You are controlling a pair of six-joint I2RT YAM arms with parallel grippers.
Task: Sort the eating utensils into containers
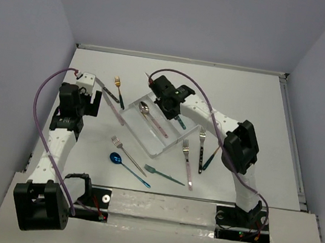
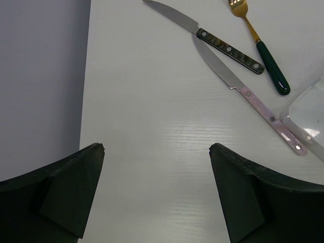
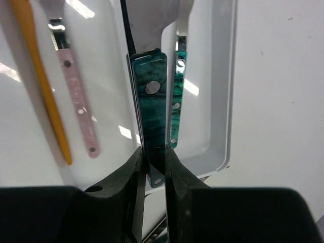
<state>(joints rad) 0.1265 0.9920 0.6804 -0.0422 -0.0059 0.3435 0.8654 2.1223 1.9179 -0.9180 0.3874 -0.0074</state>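
Observation:
The white tray [image 1: 160, 145] lies in the middle of the table with a pink-handled spoon [image 1: 152, 119] in it. My right gripper [image 1: 172, 106] is over its far right end, shut on a teal-handled knife [image 3: 150, 106] that hangs above the tray [image 3: 223, 101]. Below it in the tray lie a second teal handle [image 3: 176, 96], a pink handle [image 3: 76, 96] and a yellow handle [image 3: 43, 86]. My left gripper [image 1: 91, 100] is open and empty [image 2: 157, 152] above bare table, left of the tray. Beyond it lie a dark-handled knife [image 2: 228, 48], a pink-handled knife [image 2: 253, 98] and a gold fork [image 2: 263, 50].
Near the front lie a silver utensil [image 1: 127, 154], a blue spoon [image 1: 124, 165] and a teal fork [image 1: 163, 175]. Right of the tray lie a pink-handled fork [image 1: 187, 162], a dark fork [image 1: 201, 149] and a dark-handled utensil [image 1: 211, 158]. Walls ring the table.

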